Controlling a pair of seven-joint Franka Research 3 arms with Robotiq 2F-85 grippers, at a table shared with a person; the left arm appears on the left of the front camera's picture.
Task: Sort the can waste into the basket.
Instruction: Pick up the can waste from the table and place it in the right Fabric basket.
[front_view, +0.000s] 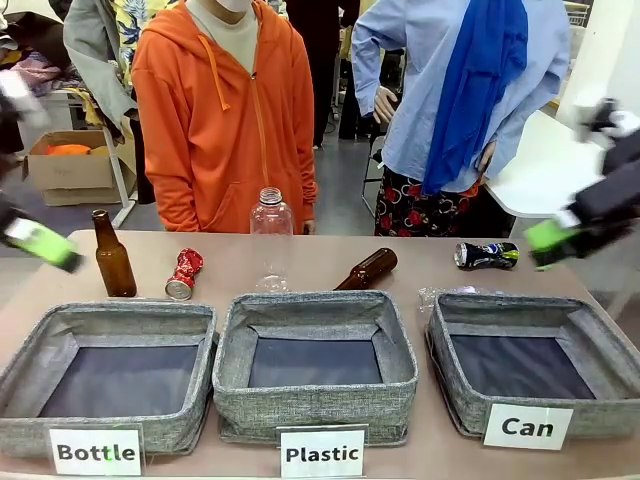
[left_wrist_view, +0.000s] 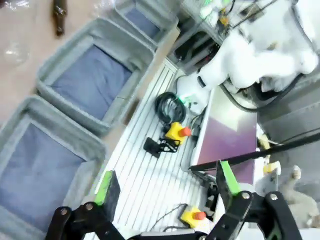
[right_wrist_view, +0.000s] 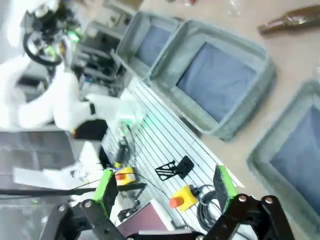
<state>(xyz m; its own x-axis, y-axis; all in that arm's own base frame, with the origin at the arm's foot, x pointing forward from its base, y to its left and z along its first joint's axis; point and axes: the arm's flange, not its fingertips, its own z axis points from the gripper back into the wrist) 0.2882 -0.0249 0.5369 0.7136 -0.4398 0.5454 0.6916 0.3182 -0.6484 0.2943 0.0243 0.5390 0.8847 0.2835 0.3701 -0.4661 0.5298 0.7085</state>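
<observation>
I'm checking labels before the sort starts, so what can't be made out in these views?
- Front view: print on the dark can is too small and blurred to read.
- Front view: the left claw and right claw are blurred, and the frame edges cut off their arms.
- Front view: a clear plastic item is partly hidden behind the rim of the Can basket.

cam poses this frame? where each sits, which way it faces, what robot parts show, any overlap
Front: fixed between the arms, facing across the table; left gripper at picture left, right gripper at right, blurred.
Left wrist: on the left arm, looking down past the table's near edge; open jaws at bottom, right arm upper right.
Right wrist: on the right arm, looking down past that edge; open jaws at bottom, left arm at left.
Shared: all three show the Can basket and lying brown bottle.
</observation>
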